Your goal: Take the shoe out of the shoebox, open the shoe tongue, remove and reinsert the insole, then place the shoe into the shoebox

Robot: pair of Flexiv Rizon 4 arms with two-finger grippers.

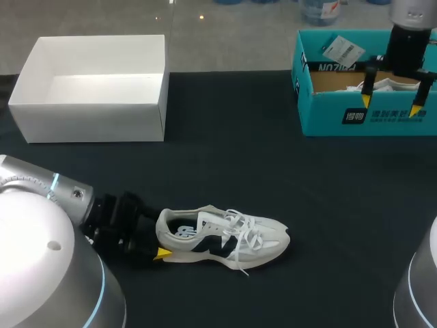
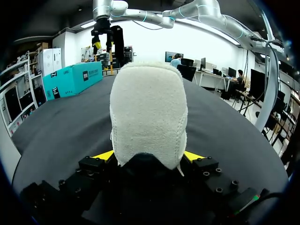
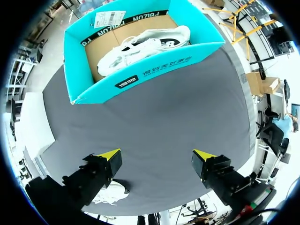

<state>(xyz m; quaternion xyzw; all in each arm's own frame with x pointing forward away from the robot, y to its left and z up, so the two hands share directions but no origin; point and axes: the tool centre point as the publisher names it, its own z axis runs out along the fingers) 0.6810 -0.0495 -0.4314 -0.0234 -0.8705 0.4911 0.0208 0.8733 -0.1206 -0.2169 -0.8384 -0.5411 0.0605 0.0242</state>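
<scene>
The shoe (image 1: pixel 232 239) lies on the dark surface (image 1: pixel 225 164) in the lower middle of the head view, toe pointing right, well apart from the teal shoebox (image 1: pixel 382 116) at upper right. The left jaws grip its heel from both sides. The right jaws hang wide open and empty above the table in front of the shoebox. Opening the tongue looks next: the left should pin the heel steady while the right comes down on the tongue behind the laces and lifts it gently toward the toe.
</scene>
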